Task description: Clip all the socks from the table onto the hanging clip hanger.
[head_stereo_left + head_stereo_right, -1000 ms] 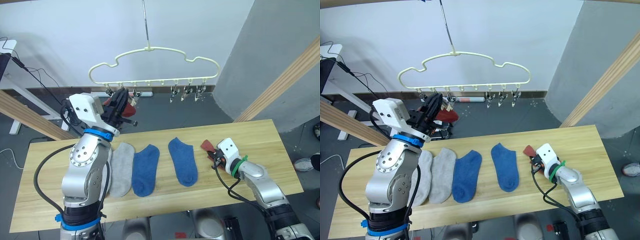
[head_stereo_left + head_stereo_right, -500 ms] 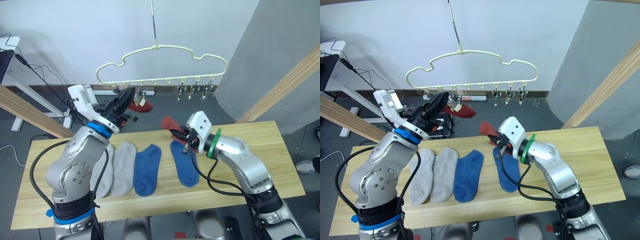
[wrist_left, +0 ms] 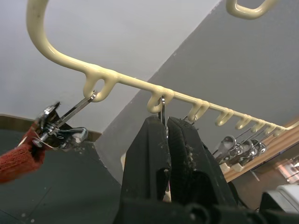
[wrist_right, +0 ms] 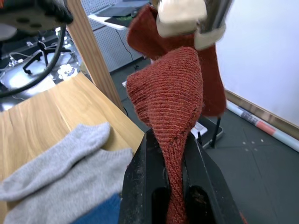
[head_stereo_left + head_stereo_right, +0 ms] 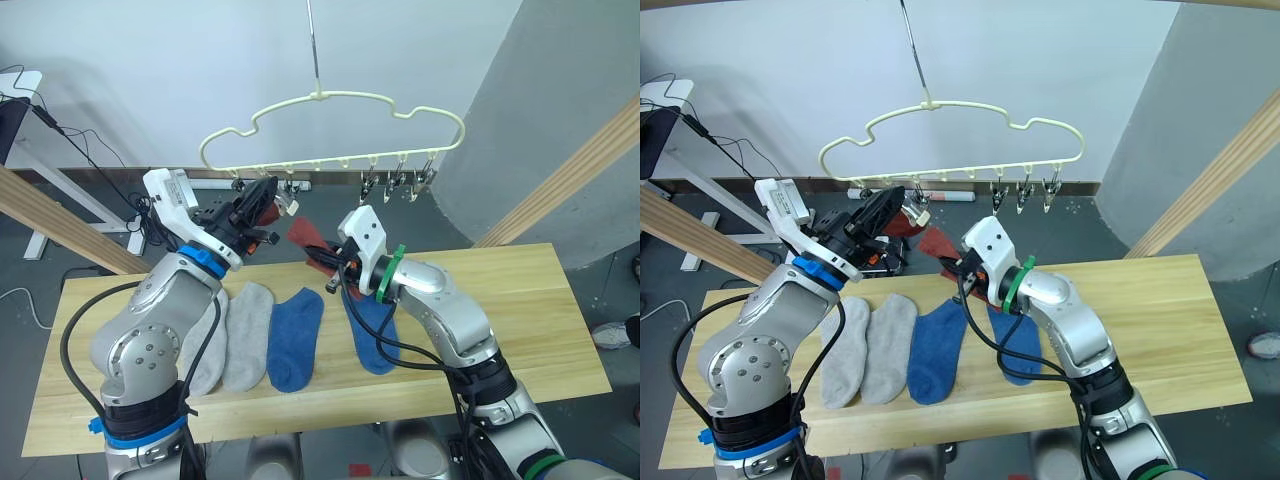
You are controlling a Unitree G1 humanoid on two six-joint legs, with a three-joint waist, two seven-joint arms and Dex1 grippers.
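on the table [image 5: 520,300], four socks lay side by side along the middle: two light grey socks [image 5: 235,335] toward the left end, then two blue socks [image 5: 292,338], each with its long axis running from the near edge to the far edge. above the far edge, the right gripper [image 5: 330,268] was clenched on a rust-red sock [image 5: 308,241], which stuck up and leftward out of its fingers, cuff end toward the hanger. just beyond and to the left, the left gripper [image 5: 262,196] was up under the clip hanger [image 5: 330,128], its fingers squeezed together on a metal clip [image 3: 161,106], the second along the rail from the left end. the first clip already held another rust-red sock [image 3: 18,157], hanging off the hanger's left end. the thing that mattered, i judged, was how the held sock lay from that pinched clip: the clip sat up and to the left of the right gripper, near but not touching, so the sock's free end had to go up and left into it. the right arm carried the sock; the left was nearer the clip. three more clips hung bunched at the hanger's right end.
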